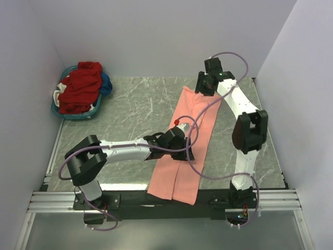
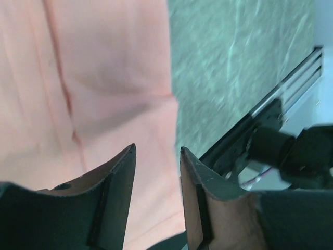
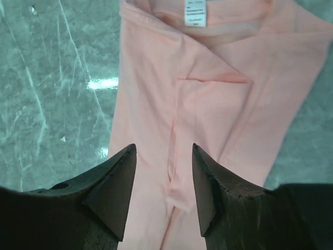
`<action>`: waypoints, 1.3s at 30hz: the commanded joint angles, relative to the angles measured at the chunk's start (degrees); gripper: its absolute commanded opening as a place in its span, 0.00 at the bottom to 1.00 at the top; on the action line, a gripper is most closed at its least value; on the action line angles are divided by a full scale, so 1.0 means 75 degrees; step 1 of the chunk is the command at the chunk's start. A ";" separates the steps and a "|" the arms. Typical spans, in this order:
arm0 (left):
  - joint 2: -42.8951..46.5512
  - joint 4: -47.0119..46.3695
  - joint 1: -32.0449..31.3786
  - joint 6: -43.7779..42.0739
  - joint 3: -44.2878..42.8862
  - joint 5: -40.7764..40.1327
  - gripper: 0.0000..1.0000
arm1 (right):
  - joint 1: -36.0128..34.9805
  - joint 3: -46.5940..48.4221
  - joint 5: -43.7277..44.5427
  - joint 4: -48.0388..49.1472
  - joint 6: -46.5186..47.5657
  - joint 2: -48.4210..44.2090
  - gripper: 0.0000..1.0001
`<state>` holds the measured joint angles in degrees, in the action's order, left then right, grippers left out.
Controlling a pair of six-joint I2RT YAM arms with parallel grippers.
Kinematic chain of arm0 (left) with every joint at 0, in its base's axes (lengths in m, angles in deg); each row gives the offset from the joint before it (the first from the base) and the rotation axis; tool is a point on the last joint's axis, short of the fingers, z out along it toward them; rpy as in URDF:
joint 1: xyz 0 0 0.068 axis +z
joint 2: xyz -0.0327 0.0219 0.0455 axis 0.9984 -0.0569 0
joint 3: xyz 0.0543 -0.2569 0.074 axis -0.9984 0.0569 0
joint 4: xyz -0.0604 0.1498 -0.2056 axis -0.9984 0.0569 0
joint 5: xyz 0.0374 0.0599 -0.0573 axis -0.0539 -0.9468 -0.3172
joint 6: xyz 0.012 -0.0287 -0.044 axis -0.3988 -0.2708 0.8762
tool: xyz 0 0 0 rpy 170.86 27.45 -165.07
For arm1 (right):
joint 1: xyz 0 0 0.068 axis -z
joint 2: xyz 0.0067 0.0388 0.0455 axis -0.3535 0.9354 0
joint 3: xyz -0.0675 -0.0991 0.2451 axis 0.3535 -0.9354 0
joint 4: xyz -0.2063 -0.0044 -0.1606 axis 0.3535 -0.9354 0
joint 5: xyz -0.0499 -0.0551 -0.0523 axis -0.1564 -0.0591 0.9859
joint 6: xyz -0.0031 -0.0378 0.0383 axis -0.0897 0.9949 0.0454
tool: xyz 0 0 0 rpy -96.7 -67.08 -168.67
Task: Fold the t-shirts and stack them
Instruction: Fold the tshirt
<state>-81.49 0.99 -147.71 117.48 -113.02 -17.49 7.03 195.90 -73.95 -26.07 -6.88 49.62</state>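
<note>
A pink t-shirt [image 1: 169, 179], folded lengthwise into a long strip, lies from the far centre of the table to the near edge and hangs over it. My left gripper [image 1: 186, 150] is open and empty above the strip's middle, near its right edge; in the left wrist view [image 2: 157, 151] the pink cloth [image 2: 104, 78] lies under the fingers. My right gripper [image 1: 201, 89] is open and empty over the collar end; the right wrist view [image 3: 164, 148] shows the shirt [image 3: 208, 104] with its white neck label [image 3: 196, 13] and a small crease between the fingers.
A teal basket [image 1: 78, 115] at the far left holds a heap of red t-shirts [image 1: 80, 88] with blue and white cloth. The green marble table [image 1: 135, 104] has walls on three sides. A metal rail [image 2: 291, 78] runs along the near edge.
</note>
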 commanded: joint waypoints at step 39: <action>-0.1328 -0.1009 -0.0051 0.0360 0.0499 0.0608 0.41 | 0.0171 0.1970 0.0008 -0.0500 0.0456 0.3042 0.50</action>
<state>-88.02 -6.22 -149.85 120.19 -107.20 -13.36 7.73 205.75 -73.27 -28.13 -4.82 70.15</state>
